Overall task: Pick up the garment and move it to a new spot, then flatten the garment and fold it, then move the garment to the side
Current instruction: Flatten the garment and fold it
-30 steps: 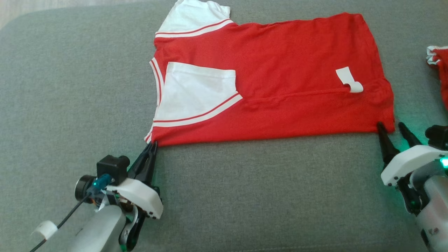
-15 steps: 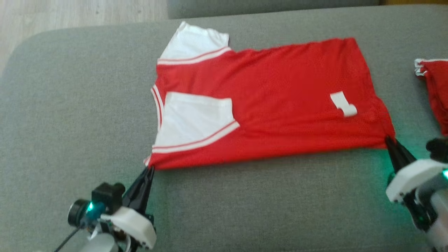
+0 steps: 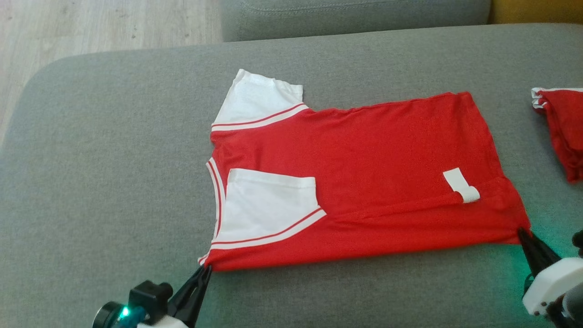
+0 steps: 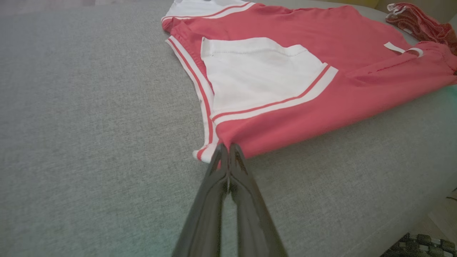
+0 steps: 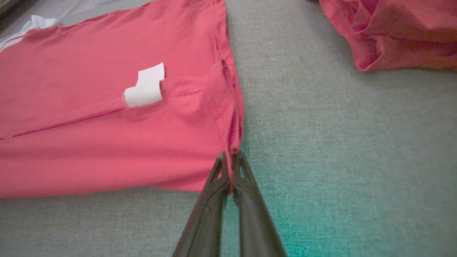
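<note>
- Garment: a red short-sleeved shirt with white sleeves and striped trim lay spread on the grey fabric sofa seat. Its near side was already turned over, so one white sleeve rested on the red body.
- The left jaws were pinched closed on the near shoulder corner and the right jaws on the near hem corner. That put one at each end of the same folded edge, probably so it could be lifted evenly and kept taut for another fold.
- A crumpled red cloth sat well apart at the right, out of the way.
</note>
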